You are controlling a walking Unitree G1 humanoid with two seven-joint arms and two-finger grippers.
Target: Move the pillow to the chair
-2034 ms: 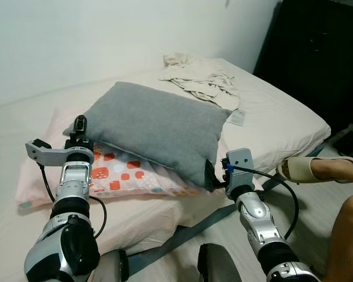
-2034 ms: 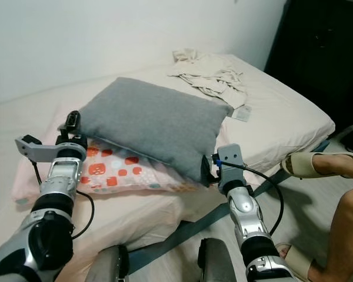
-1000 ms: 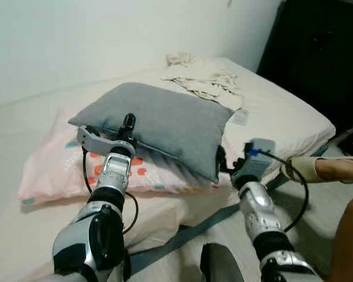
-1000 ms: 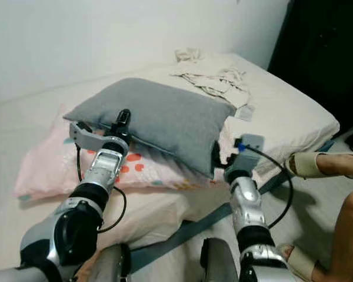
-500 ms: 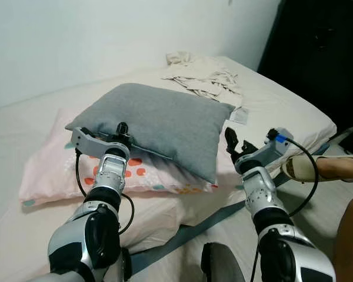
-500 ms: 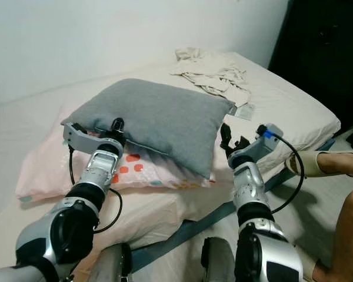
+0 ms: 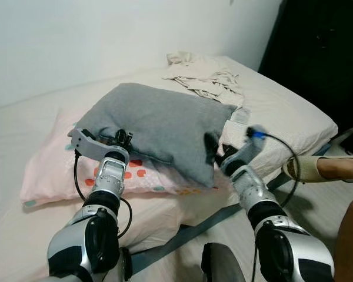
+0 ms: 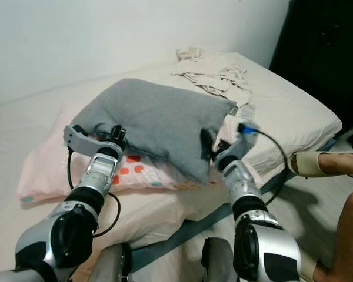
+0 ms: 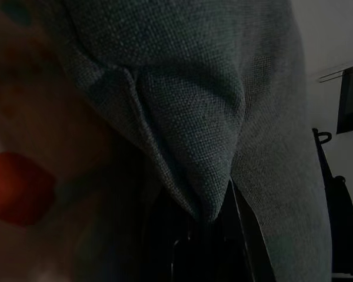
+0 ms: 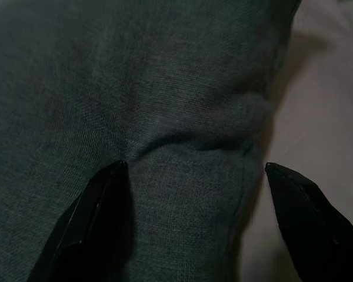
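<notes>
The left gripper (image 7: 122,140) pinches the grey pillow's (image 7: 159,126) near edge on the bed (image 7: 282,117), while the right gripper's (image 10: 191,194) fingers (image 10: 97,217) spread wide against its right edge.

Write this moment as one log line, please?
stage: gripping | left claw: shut on soft grey fabric pillow edge | right claw: open, pressed against pillow | pillow: on pink patterned pillow, on bed

A home bedroom: a low bed (image 7: 282,117) with pale sheets against a white wall (image 7: 106,35), crumpled laundry (image 7: 203,76) at its far end.
</notes>
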